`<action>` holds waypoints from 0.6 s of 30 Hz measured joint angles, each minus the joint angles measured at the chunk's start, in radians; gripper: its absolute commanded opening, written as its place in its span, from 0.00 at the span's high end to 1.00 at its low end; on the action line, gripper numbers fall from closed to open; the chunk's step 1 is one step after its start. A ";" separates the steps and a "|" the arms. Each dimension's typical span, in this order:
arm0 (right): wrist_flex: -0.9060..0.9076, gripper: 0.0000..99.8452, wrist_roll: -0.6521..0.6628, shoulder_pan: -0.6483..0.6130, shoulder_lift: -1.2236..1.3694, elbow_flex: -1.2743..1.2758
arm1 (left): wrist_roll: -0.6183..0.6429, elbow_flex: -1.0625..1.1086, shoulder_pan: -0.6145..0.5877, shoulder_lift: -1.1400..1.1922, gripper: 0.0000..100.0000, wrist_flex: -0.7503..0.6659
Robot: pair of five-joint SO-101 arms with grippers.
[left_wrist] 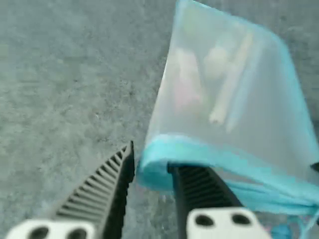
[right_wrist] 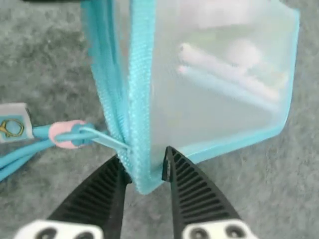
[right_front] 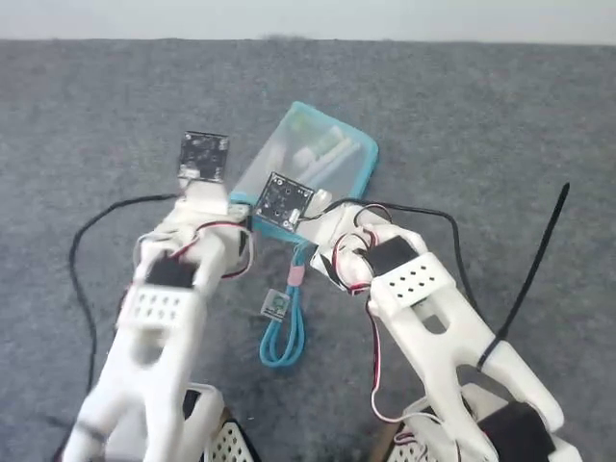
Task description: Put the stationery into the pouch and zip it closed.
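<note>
Pouch [right_front: 322, 164] lies on the grey carpet [right_front: 500, 115] in the high view, its near edge hidden under both wrists. Left wrist view: the left gripper [left_wrist: 152, 167] stands parted around a blue corner; stationery [left_wrist: 224, 74] inside is blurred. Right wrist view: the right gripper [right_wrist: 143, 167] pinches the zip edge beside the strap [right_wrist: 30, 147].

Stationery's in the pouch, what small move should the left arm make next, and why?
Probably open the left gripper wider and draw it back: its open fingers straddle the pouch corner without pinching it. The left arm is free to leave that end, with the right gripper at the pull end.
</note>
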 measured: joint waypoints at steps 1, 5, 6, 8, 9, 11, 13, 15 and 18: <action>0.008 0.99 -0.005 0.000 0.000 -0.003 | 0.000 0.009 -0.009 -0.064 0.87 0.038; 0.025 0.99 -0.015 0.000 0.000 -0.005 | -0.029 0.041 -0.049 -0.325 0.87 0.167; 0.031 0.99 -0.015 0.000 0.002 -0.003 | -0.048 0.043 -0.055 -0.382 0.87 0.186; 0.032 0.99 -0.032 0.000 0.002 -0.003 | -0.078 0.044 -0.055 -0.471 0.87 0.219; 0.032 0.99 -0.046 0.003 0.002 -0.003 | -0.086 0.044 -0.055 -0.497 0.87 0.233; 0.044 0.99 -0.068 0.017 0.002 -0.025 | -0.089 0.044 -0.055 -0.517 0.87 0.249; 0.084 0.99 -0.089 0.038 0.002 -0.075 | -0.089 0.044 -0.055 -0.522 0.87 0.253; 0.140 0.99 -0.115 0.058 0.002 -0.143 | -0.089 0.044 -0.054 -0.523 0.87 0.255; 0.222 0.99 -0.143 0.072 0.002 -0.249 | -0.100 0.044 0.020 -0.523 0.87 0.288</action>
